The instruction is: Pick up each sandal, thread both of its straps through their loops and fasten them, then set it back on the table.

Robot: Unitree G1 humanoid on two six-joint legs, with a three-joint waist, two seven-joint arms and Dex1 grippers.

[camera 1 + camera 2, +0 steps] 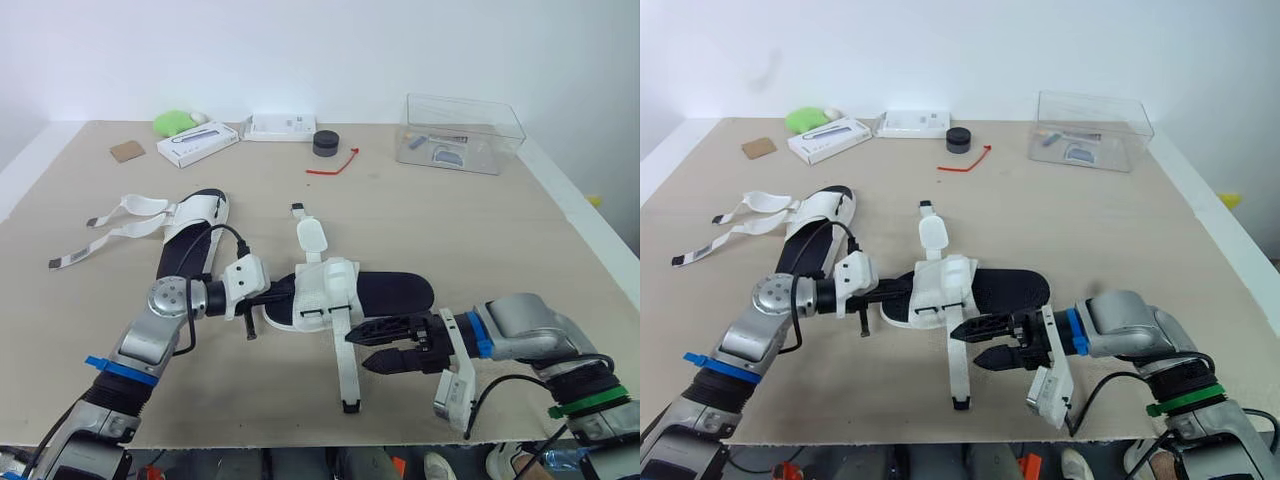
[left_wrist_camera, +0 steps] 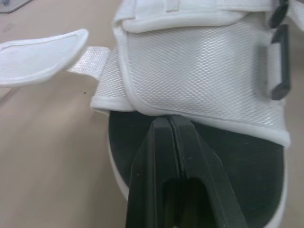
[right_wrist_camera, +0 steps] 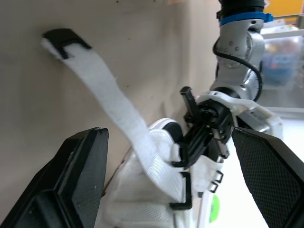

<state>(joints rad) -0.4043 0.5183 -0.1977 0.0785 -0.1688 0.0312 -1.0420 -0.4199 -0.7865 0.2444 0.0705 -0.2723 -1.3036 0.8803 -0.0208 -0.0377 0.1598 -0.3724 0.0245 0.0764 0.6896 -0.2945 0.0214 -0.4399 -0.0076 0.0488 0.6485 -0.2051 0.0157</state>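
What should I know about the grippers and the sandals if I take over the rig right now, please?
Left gripper: fingers shut, tips on the near sandal's black footbed at the edge of its white upper.
Right gripper: fingers open, tips at that sandal's near strap, not closed on it.
Both sandals lie on the table; the second sandal is further back on the left.
Done: nothing fastened; one strap on the near sandal is through its loop, the other straps lie loose.
Left: thread the other straps and fasten each sandal's straps, then set it down.
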